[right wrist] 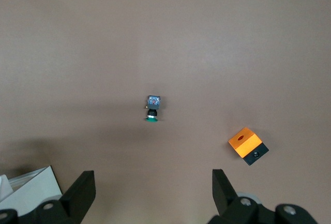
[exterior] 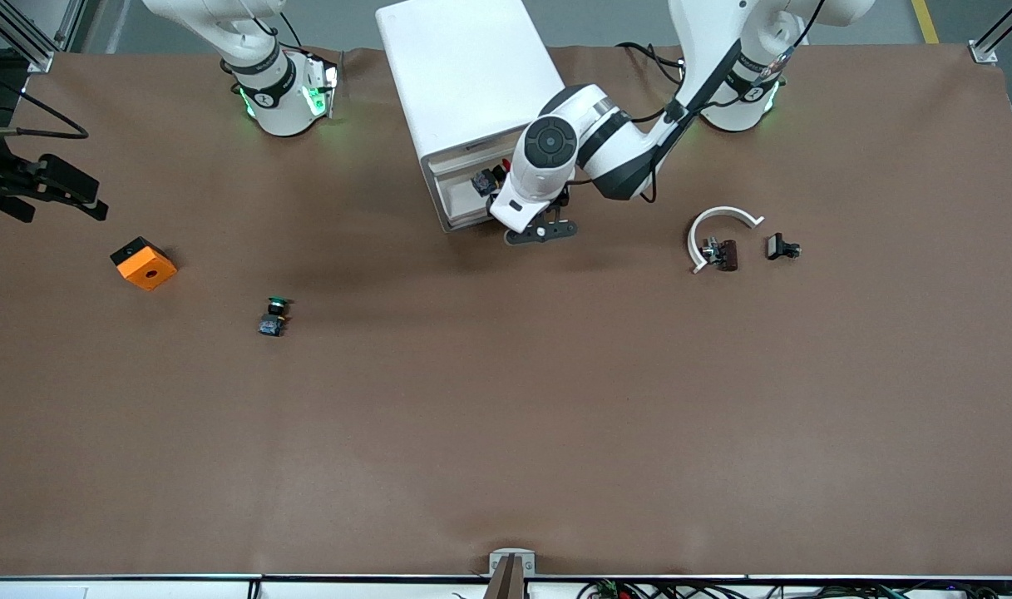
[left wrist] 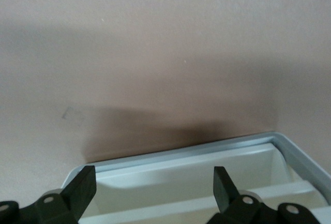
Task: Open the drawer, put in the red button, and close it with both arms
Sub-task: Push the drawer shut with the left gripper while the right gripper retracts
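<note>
**Drawer open, button inside, closing to come**

Nearest the camera, the green button (exterior: 273, 317) and the orange block (exterior: 143, 264) are lying untouched on the table (exterior: 506, 433). Farther up, the left gripper (exterior: 541, 230) is hovering over the open drawer (exterior: 464, 187), jaws apart and empty. The red button (exterior: 497, 175) is sitting inside the drawer. The right gripper (right wrist: 150, 193) is waiting high over the table, jaws apart. Only closing looks left.

A brown mat (exterior: 506, 433) is spread over the table; grey floor (exterior: 348, 25) is seen at twelve o'clock, a yellow line (exterior: 925, 21) at one o'clock.
</note>
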Controlling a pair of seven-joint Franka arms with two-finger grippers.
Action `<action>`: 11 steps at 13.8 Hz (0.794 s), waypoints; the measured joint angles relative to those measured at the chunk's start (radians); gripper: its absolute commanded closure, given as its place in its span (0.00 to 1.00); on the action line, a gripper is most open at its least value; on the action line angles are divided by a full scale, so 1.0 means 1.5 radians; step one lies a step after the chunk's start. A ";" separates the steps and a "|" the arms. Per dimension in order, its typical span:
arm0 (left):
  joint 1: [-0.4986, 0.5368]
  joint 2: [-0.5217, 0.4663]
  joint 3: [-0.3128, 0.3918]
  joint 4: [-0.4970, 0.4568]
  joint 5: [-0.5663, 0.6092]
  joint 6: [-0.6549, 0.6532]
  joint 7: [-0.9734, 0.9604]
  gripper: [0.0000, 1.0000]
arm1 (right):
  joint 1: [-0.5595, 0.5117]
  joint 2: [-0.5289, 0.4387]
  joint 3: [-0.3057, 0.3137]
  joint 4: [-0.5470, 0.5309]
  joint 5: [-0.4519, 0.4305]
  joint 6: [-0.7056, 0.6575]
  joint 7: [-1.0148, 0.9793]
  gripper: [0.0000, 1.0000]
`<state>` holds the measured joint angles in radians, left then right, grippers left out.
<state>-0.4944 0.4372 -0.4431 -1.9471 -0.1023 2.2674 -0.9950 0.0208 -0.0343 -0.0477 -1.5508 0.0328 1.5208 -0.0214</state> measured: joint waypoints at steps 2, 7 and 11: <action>0.000 0.001 -0.014 -0.003 -0.003 -0.001 -0.002 0.00 | 0.000 -0.001 0.002 0.012 0.000 -0.012 0.000 0.00; 0.000 0.004 -0.033 -0.012 -0.051 -0.002 -0.002 0.00 | -0.006 -0.002 0.002 0.032 -0.001 -0.020 0.000 0.00; 0.000 0.013 -0.036 -0.013 -0.087 -0.002 -0.002 0.00 | -0.007 -0.002 0.005 0.032 -0.001 -0.021 0.000 0.00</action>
<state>-0.4952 0.4574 -0.4976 -1.9666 -0.2330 2.2637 -0.9978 0.0107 -0.0366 -0.0406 -1.5028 0.0318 1.4893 -0.0214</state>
